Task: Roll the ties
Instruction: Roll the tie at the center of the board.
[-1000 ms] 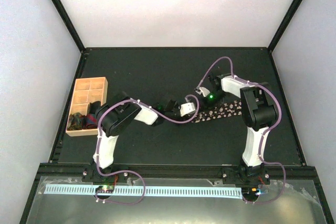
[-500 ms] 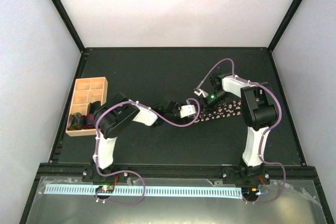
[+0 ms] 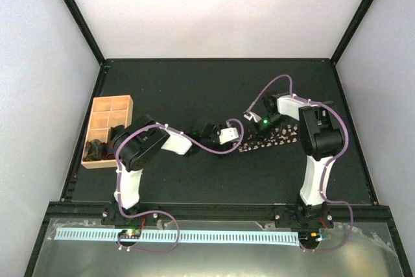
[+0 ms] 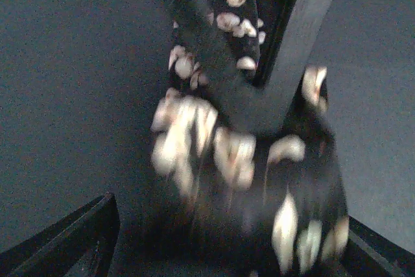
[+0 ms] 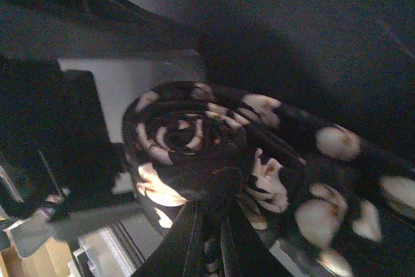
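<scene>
While the speckled necktie (image 3: 275, 137) is only partly coiled on the black table (image 3: 168, 89), its rolled end (image 5: 194, 147) is pinched by the right gripper (image 5: 217, 225) and straddled by the wide-open left gripper (image 4: 227, 244), flat tail not yet rolled.

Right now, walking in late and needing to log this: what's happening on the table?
The robot is rolling a speckled necktie mid-table. Its end is already wound into a coil, which the right claw appears to pinch. The left claw is open, straddling the fabric. The rest of the tie lies flat, unrolled.
</scene>
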